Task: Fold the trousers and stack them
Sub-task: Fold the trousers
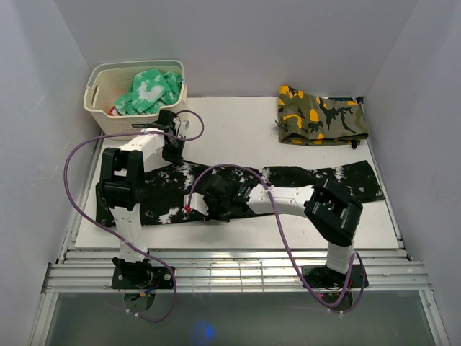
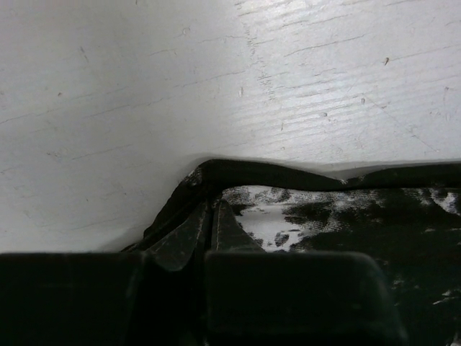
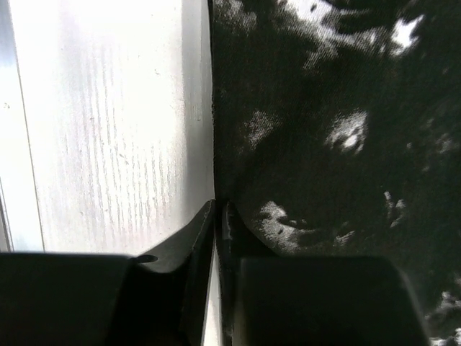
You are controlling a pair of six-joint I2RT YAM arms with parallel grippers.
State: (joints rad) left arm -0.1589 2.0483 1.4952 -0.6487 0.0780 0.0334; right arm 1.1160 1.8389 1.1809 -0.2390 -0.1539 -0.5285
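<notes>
The black, white-speckled trousers (image 1: 302,179) lie stretched left to right across the white board (image 1: 238,130). My left gripper (image 1: 173,144) sits at their far edge near the left end. In the left wrist view its jaws (image 2: 209,205) are shut, and a raised fold of the trousers (image 2: 346,216) is pinched at the tips. My right gripper (image 1: 196,205) sits at the near edge, left of the middle. In the right wrist view its jaws (image 3: 217,203) are closed to a thin slit, right on the straight edge of the trousers (image 3: 324,144).
A cream basket (image 1: 101,108) holding a green-and-white garment (image 1: 148,90) stands at the back left. A folded camouflage garment (image 1: 320,115) lies at the back right. White walls close in both sides. A metal rail runs along the near edge.
</notes>
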